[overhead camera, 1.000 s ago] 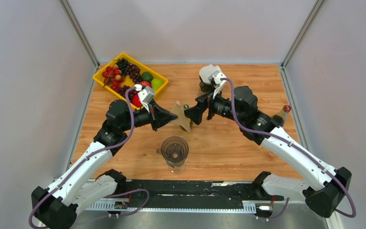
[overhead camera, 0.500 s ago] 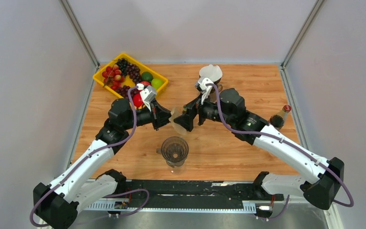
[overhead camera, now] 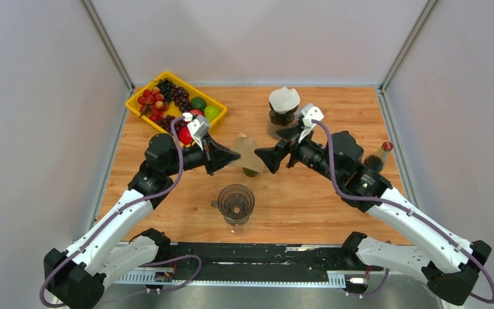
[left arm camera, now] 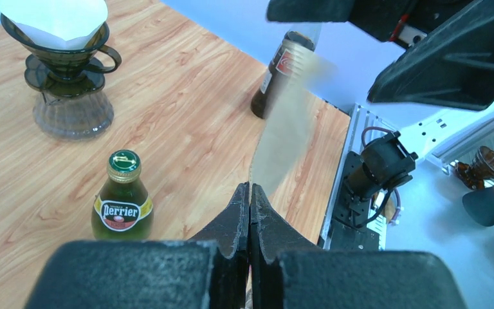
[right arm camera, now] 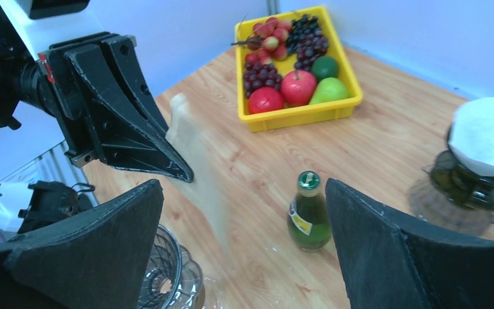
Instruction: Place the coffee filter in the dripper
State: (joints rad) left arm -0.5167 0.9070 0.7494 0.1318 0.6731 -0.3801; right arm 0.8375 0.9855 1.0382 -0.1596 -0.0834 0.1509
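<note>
My left gripper (overhead camera: 235, 156) is shut on the near edge of a flat brown coffee filter (overhead camera: 247, 152), which it holds in the air above the middle of the table. In the left wrist view the filter (left arm camera: 287, 122) rises from the closed fingertips (left arm camera: 249, 193). My right gripper (overhead camera: 265, 156) stands open just to the right of the filter, facing it, with nothing between its fingers (right arm camera: 90, 251). The empty glass dripper (overhead camera: 235, 203) sits on the table below and in front of both grippers; its rim (right arm camera: 167, 273) shows at the bottom left of the right wrist view.
A green Perrier bottle (right arm camera: 309, 215) stands upright under the filter. A second dripper holding a white filter (overhead camera: 283, 103) stands at the back, a yellow fruit tray (overhead camera: 135, 109) at the back left, and a dark sauce bottle (overhead camera: 378, 158) at the right edge.
The right gripper moved in to the filter half a second ago and has since drawn back to the right, still open. The left gripper kept its hold; the filter now lies flatter.
</note>
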